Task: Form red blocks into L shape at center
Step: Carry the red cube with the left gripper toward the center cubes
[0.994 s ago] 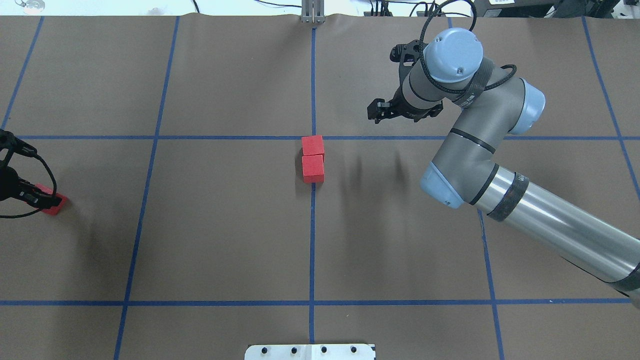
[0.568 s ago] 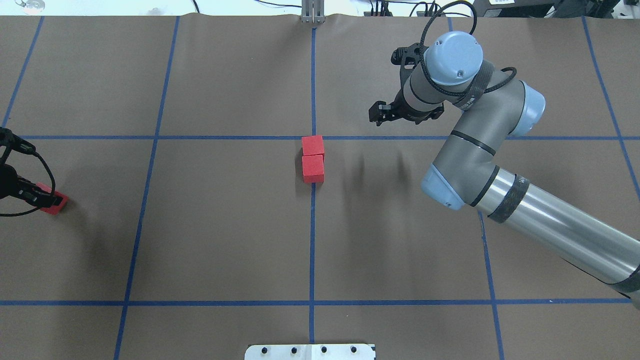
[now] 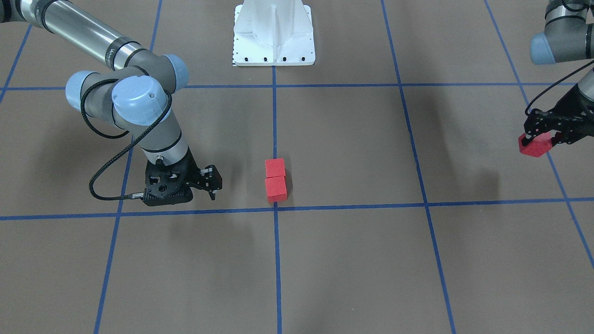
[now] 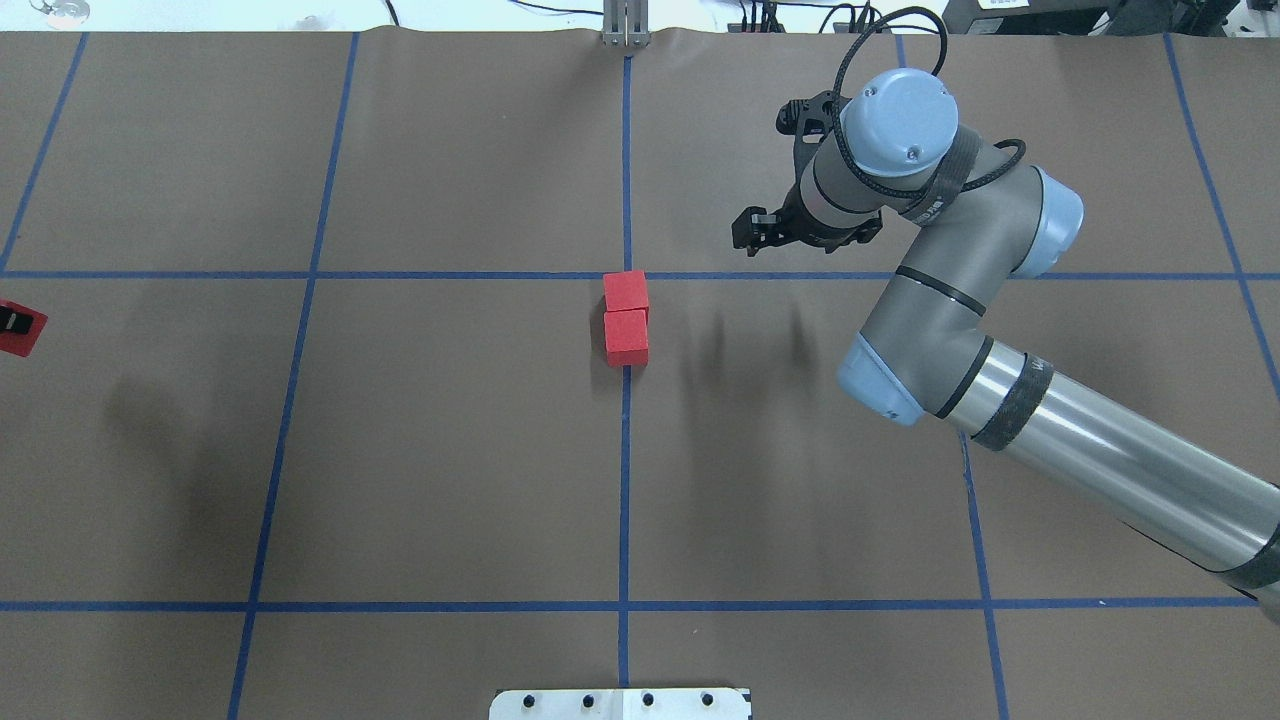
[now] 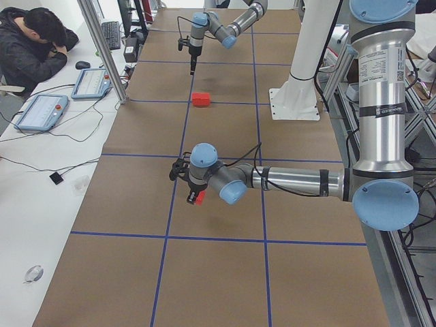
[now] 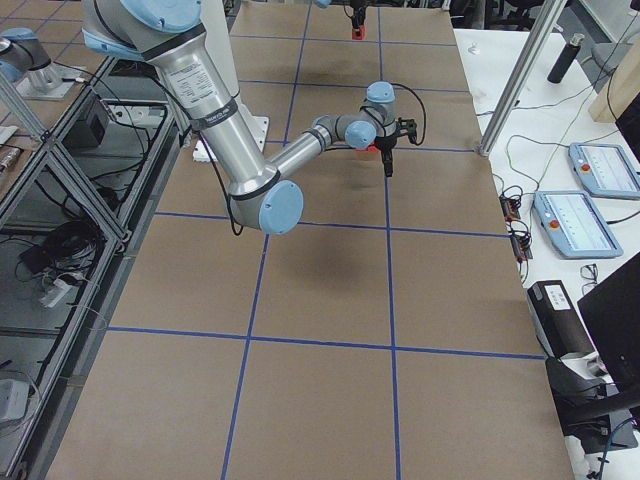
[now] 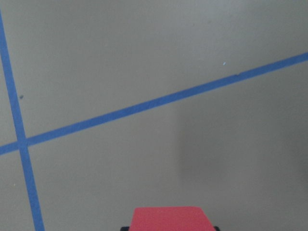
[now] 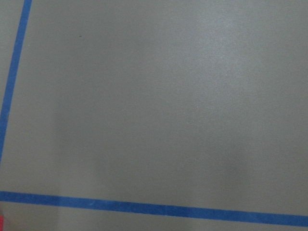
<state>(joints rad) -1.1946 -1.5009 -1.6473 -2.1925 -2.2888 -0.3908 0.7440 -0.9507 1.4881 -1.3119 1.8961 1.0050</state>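
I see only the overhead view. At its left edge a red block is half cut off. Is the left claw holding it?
Observer: Yes. The front-facing view shows the left claw shut on that red block, held above the brown surface.
Operator: Does the right claw carry anything?
Observer: No. Its wrist view shows only brown surface and blue tape, no block in the grip.
Operator: Is somebody near the table?
Observer: Yes. The exterior left view shows a person seated at the white desk alongside.
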